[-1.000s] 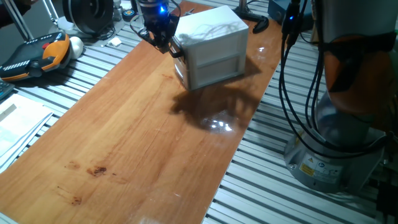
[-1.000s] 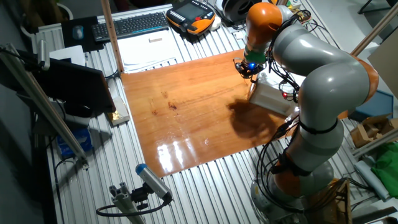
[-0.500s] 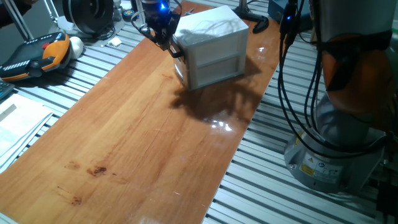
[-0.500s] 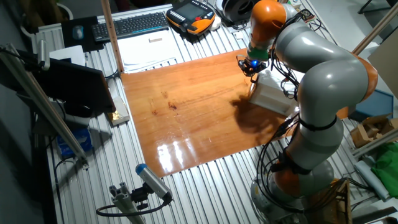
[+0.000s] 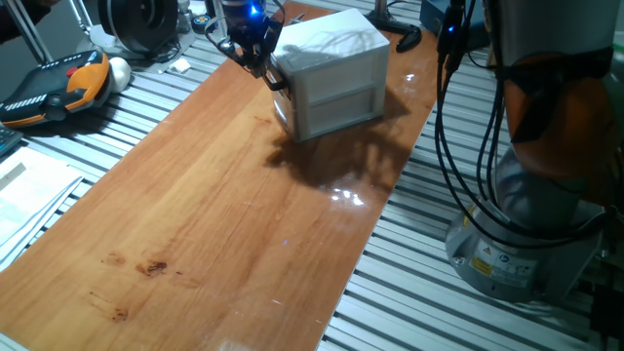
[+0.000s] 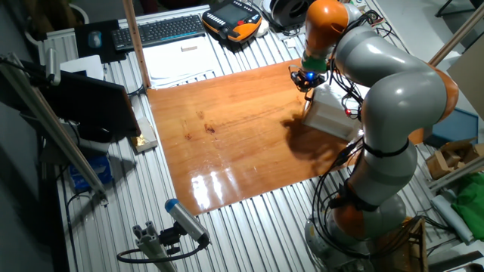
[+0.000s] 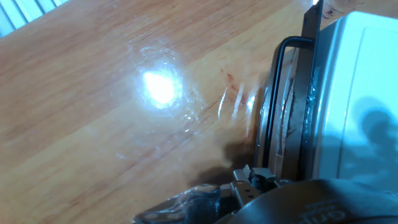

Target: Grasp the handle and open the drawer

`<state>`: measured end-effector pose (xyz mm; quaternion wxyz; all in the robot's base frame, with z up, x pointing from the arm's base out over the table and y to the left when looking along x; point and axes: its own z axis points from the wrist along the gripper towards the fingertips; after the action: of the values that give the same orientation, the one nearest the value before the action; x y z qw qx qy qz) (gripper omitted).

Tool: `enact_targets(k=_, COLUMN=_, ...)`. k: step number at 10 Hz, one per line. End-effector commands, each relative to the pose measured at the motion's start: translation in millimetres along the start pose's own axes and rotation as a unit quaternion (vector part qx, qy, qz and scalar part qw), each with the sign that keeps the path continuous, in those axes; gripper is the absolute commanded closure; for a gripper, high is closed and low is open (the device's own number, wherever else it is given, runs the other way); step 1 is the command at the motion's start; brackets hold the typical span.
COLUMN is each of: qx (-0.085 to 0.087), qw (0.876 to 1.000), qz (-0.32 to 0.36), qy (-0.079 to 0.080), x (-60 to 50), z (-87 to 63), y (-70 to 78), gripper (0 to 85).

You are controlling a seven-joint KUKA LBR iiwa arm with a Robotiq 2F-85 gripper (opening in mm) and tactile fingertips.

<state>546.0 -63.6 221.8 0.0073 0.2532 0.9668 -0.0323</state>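
Note:
The white housing [image 5: 336,58] stands at the far end of the wooden table [image 5: 195,224]; it also shows in the other fixed view [image 6: 333,115]. The drawer [image 5: 284,109] sits in its left face and looks pushed in. In the hand view the black U-shaped handle [image 7: 272,106] runs along the drawer's front panel [image 7: 306,106], with the housing [image 7: 357,93] to the right. My gripper [image 5: 255,66] hovers at the box's upper left corner, just over the handle [image 5: 279,84]. Its fingers are shut. Only the finger base [image 7: 249,179] shows in the hand view.
An orange teach pendant [image 5: 58,83] and papers [image 5: 24,195] lie left of the table. Black cables [image 5: 453,127] hang by the robot base [image 5: 526,224] on the right. A keyboard [image 6: 162,30] lies beyond the far edge. Glare marks the wood [image 7: 160,87].
The gripper shifted slightly towards the box's corner about a second ago, then stayed still. The drawer and box have not moved.

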Motion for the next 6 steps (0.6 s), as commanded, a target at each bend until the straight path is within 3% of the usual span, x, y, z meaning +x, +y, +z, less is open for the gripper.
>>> enact_targets(k=1, qx=0.000, qw=1.000, qz=0.001, qy=-0.001, x=-0.4, z=0.6, y=0.3, gripper=84.3)
enact_targets(k=6, qx=-0.003, qw=1.000, qz=0.015, qy=-0.005, x=-1.9, z=2.8, y=0.1, gripper=84.3)
